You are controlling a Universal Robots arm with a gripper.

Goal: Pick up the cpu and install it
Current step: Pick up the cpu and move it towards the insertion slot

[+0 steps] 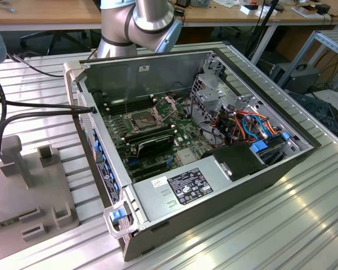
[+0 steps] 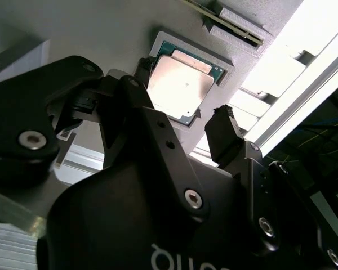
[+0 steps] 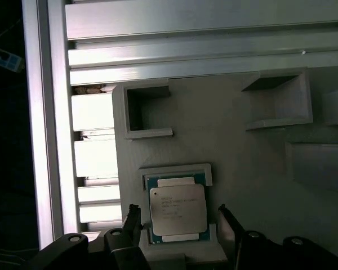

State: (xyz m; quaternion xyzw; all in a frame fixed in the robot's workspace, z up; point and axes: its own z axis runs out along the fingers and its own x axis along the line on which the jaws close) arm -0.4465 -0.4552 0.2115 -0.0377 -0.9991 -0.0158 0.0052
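The cpu (image 3: 177, 209) is a flat square chip with a silver-grey top, and it lies in a shallow recess of a grey holder block (image 3: 236, 146). In both wrist views my gripper (image 3: 177, 214) is open, hovering just above the chip. One black fingertip (image 3: 132, 216) stands on each side of the cpu (image 2: 183, 84), and a gap shows between the chip and each finger. In the second wrist view the gripper (image 2: 183, 91) straddles the chip the same way. In the exterior view the motherboard's dark socket (image 1: 142, 119) sits inside the open computer case (image 1: 214, 185), its metal frame raised.
The grey holder block (image 1: 28, 191) lies at the exterior view's left on the ribbed aluminium table (image 1: 304, 225). Other pockets (image 3: 143, 109) are moulded into the block. Black memory sticks (image 1: 149, 138), cables (image 1: 242, 121) and a drive cage crowd the case. The arm (image 1: 141, 22) rises behind the case.
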